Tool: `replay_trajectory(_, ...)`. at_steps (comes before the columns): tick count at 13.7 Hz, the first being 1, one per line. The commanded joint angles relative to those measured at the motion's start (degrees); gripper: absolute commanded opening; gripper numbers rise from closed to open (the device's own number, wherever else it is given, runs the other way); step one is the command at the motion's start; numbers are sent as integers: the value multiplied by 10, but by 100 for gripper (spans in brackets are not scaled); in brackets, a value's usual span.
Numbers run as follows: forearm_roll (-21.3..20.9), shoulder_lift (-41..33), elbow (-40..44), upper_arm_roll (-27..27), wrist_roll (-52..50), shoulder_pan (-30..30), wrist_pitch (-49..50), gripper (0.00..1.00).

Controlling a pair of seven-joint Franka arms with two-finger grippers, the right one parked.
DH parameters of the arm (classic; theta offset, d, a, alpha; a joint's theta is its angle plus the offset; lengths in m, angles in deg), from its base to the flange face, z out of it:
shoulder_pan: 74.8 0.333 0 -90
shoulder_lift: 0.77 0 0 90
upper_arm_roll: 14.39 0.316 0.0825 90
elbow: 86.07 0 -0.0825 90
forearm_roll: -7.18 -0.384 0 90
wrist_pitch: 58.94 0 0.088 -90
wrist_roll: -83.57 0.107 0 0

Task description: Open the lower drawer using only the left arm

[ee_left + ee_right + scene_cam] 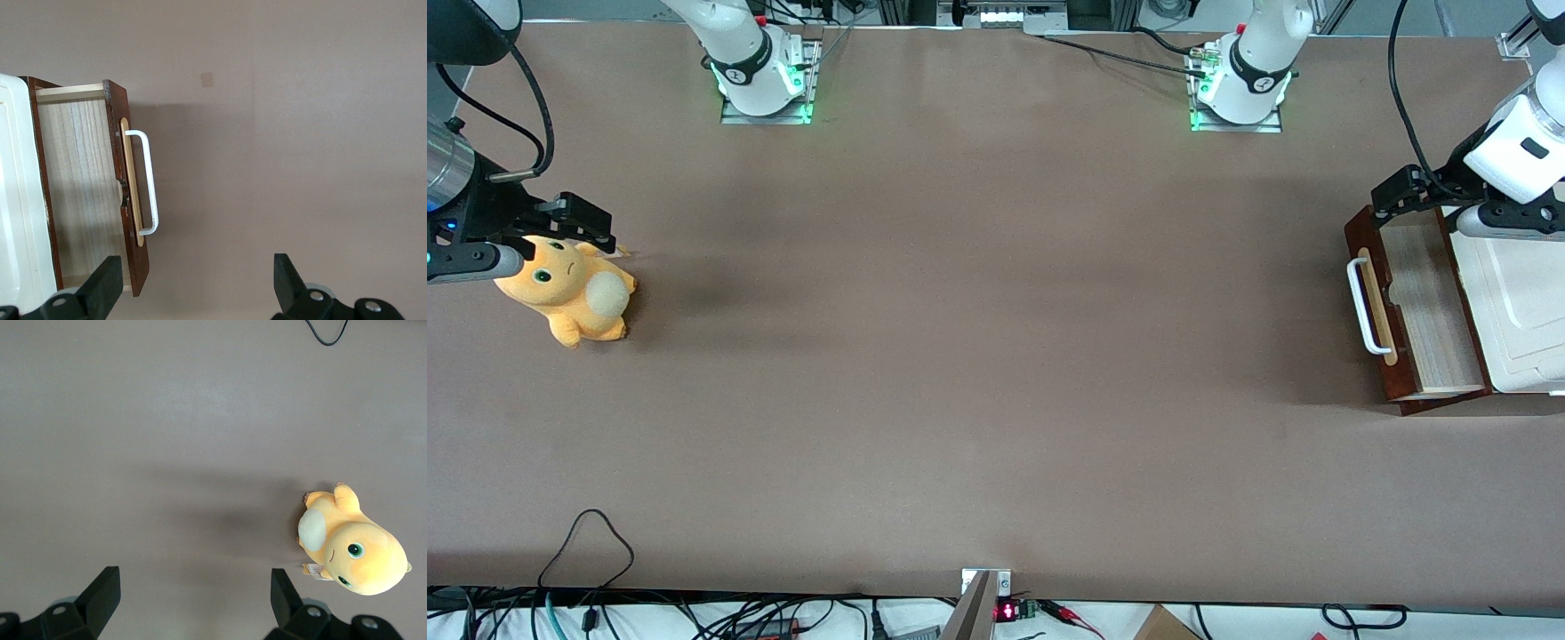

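Landmark for this record: the cabinet [1525, 311], cream-white on top, standing at the working arm's end of the brown table [996, 356].

An orange plush toy [569, 298] lies on the table at the parked arm's end, well apart from the cabinet. It lies on its side, with a pale round patch showing on its body.

Most of the table between the toy and the cabinet is bare brown surface. A black cable loop [587, 542] rests on it near the edge closest to the front camera.

The lower drawer [1423, 311] stands pulled out from the cabinet, toward the middle of the table. Its light wood inside is exposed from above. The dark reddish-brown front carries a pale wood strip [131, 180], and the white bar handle [1365, 307] is fixed to that strip. Nothing touches the handle.

The left arm [1516, 147] reaches in above the cabinet, at its end farther from the front camera. Its gripper [1405, 191] hangs above the drawer's corner on that same end, clear of the handle. The wrist view shows the two fingers [103, 283] spread wide with nothing between them. One finger appears over the drawer's open inside in that view, the other over bare table.
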Motion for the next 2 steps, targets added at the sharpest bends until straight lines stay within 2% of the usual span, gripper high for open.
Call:
replay_trajectory(1, 11, 0, 11, 1, 15, 1, 12, 100)
replay_trajectory(2, 11, 0, 14, 1, 14, 1, 13, 100)
